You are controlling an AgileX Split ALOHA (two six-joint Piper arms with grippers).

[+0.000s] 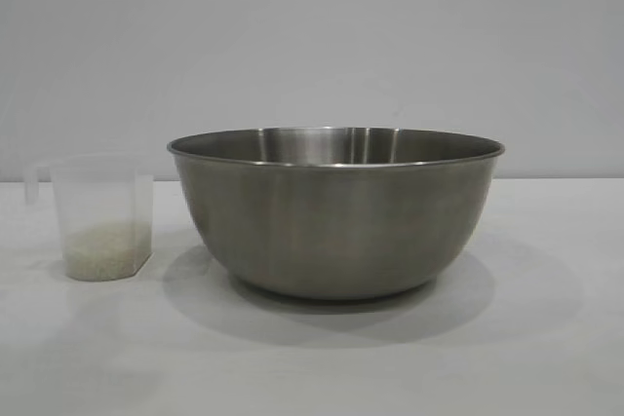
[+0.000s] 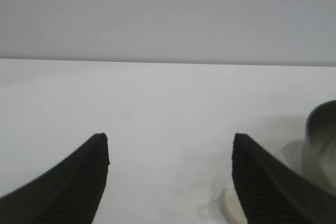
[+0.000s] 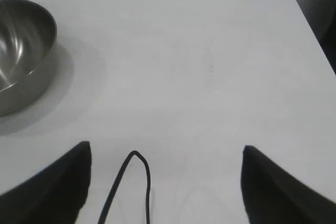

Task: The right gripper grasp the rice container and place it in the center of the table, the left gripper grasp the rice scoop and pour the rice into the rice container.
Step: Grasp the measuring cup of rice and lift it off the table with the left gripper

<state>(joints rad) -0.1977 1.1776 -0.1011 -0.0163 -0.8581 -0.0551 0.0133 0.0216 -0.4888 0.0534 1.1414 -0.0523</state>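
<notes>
My left claw [image 2: 170, 179] hangs low over the table [image 1: 546, 358], fingers apart and empty; the rice scoop [image 1: 102, 219] stands just beside the rice container [image 1: 336, 211], rice [image 1: 105, 245] in its base. Risk: a skewed approach tips the light scoop and spills grains, or strikes the bowl. My right claw [image 3: 165, 182] waits wide, empty, well clear.

Exterior camera sits low, level and close; both wrist cameras look along the table [image 3: 210, 51], sharing the rice container [image 1: 336, 211]
</notes>
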